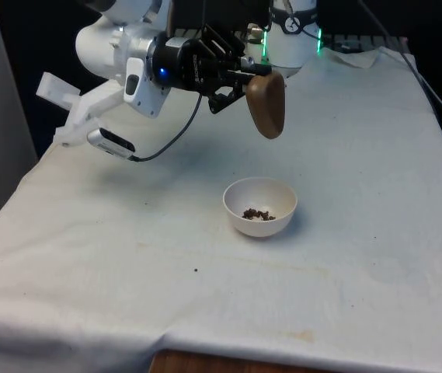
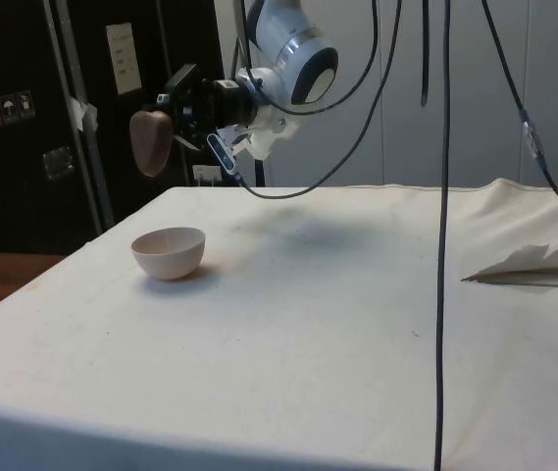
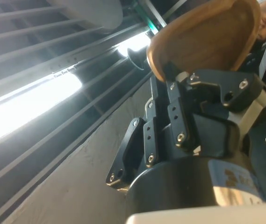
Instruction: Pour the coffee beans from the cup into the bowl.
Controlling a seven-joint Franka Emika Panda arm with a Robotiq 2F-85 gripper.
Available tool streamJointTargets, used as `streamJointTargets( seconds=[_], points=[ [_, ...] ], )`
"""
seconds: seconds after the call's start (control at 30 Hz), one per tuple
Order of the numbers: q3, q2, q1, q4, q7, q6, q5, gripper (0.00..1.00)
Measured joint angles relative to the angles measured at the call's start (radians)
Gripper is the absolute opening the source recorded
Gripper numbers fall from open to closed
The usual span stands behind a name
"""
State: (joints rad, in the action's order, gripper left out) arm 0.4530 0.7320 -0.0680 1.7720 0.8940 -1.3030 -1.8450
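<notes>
One gripper clamps the tipped cup above the bowl; late beans could miss, the cup hanging off-centre.

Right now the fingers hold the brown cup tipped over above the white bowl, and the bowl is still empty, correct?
Not quite. The bowl is not empty: the front view shows a small heap of coffee beans at its bottom. The rest holds: the fingers hold the brown cup tipped over above the bowl.
</notes>
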Motion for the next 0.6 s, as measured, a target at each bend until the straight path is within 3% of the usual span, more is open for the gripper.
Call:
streamJointTargets(
  seconds=[0.27, 0.6],
  points=[
    [0.0, 0.0, 0.004, 0.0, 0.01, 0.0, 0.001, 0.01],
    [0.001, -0.017, 0.022, 0.006, 0.037, -0.015, 0.021, 0.01]
  ],
)
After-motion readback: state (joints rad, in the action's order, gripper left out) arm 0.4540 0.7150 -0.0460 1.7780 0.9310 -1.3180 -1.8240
